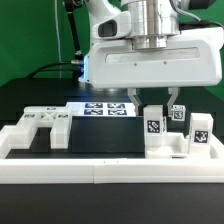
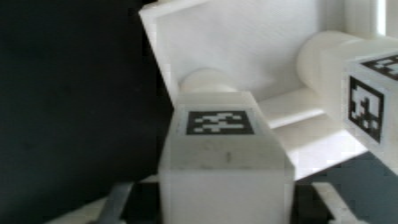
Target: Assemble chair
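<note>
The white chair is partly put together. One upright white block (image 1: 153, 130) carries a square tag and stands at the exterior view's right. My gripper (image 1: 159, 106) has come down over its top, with a finger on each side. In the wrist view this block (image 2: 222, 150) fills the space between my fingers, whose dark pads (image 2: 139, 200) lie against its sides, so the gripper is shut on it. Two more tagged blocks (image 1: 178, 118) (image 1: 200, 132) stand close by, to the exterior view's right of it. A slotted white panel (image 1: 40, 127) lies at the exterior view's left.
The marker board (image 1: 108, 108) lies flat behind the parts. A long white border rail (image 1: 100, 166) runs along the front. In the wrist view a large white part (image 2: 231, 50) and a tagged piece (image 2: 368, 100) sit just beyond the held block.
</note>
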Controlling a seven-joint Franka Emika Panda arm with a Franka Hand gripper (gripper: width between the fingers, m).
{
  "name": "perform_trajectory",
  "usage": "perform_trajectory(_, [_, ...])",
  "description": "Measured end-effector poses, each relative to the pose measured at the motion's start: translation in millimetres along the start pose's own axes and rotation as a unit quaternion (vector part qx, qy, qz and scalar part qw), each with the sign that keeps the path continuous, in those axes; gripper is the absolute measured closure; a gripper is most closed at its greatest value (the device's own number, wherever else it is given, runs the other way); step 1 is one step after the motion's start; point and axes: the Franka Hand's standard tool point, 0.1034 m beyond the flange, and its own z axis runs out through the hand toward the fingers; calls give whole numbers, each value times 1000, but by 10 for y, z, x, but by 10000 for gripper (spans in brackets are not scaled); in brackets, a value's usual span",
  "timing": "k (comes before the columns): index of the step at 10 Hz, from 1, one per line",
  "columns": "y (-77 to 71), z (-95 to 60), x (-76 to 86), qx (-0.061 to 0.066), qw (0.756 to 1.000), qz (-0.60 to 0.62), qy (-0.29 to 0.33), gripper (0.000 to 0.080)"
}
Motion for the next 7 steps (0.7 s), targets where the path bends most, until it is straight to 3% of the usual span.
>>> perform_trajectory(4, [-24,13,20,10,989,147,6,509])
perform_trajectory(7, [-43,20,6,14,963,268,2,509])
